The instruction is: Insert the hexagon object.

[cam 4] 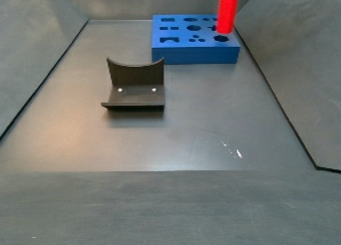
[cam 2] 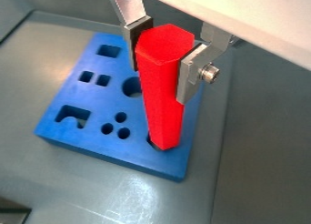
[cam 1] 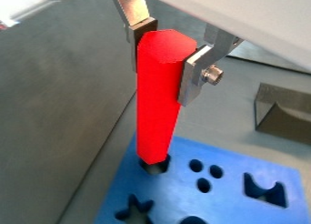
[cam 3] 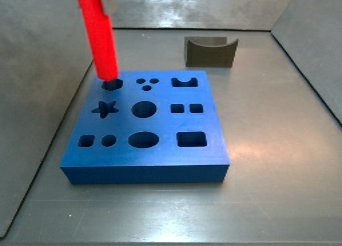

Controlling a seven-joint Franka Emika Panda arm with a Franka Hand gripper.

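The hexagon object (cam 1: 158, 100) is a long bright red rod, standing nearly upright with its lower end just above a hole at a corner of the blue block (cam 1: 231, 208). My gripper (cam 1: 165, 47) is shut on the rod's top, one silver finger on each side; both wrist views show this (cam 2: 165, 50). The rod (cam 2: 165, 100) and the block (cam 2: 134, 153) show in both side views: the rod (cam 3: 98, 35) leans slightly over the block (cam 3: 167, 125), and the rod (cam 4: 228, 10) is above the block's (cam 4: 200, 54) far corner in one and its near corner in the other. The gripper is out of frame in one side view; in the other only its finger tips show at the top edge.
The blue block has several other shaped holes. A dark grey curved-top block (cam 3: 210, 52) stands apart from it on the grey floor and shows in both side views (cam 4: 134, 85). Grey walls enclose the floor.
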